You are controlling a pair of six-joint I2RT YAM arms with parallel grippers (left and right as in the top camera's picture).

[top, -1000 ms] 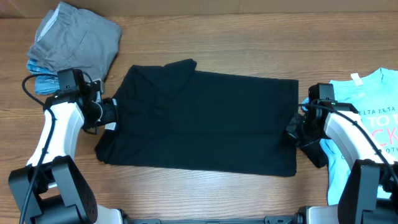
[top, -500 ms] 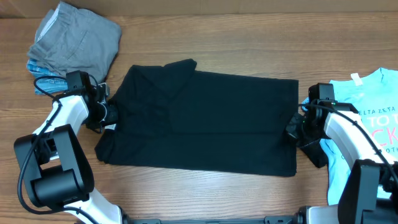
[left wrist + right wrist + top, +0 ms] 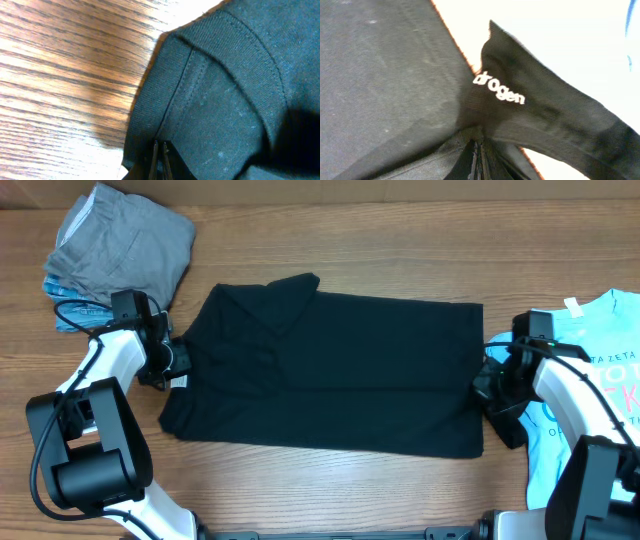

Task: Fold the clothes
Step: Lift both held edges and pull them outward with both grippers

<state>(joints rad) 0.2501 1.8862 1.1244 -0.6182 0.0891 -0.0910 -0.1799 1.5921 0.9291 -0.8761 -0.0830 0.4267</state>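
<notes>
- T-shirt (image 3: 330, 370), black, lies spread flat across the middle of the table (image 3: 350, 260) in the overhead view. It looks soft, light and limp, likely to sag unless held at both ends. The left gripper (image 3: 178, 360) grips its left edge, the right gripper (image 3: 482, 385) its right edge.
- Left wrist: jaws closed on the stitched seam (image 3: 175, 95), a sturdy spot to hold.
- Right wrist: jaws closed on bunched cloth below white lettering (image 3: 499, 91).

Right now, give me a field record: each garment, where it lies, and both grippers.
table: wood
black shirt: spread flat, middle
left gripper: shut on black shirt, left edge
right gripper: shut on black shirt, right edge
grey garment: bunched, far-left corner
light-blue tee: right side, print up
</notes>
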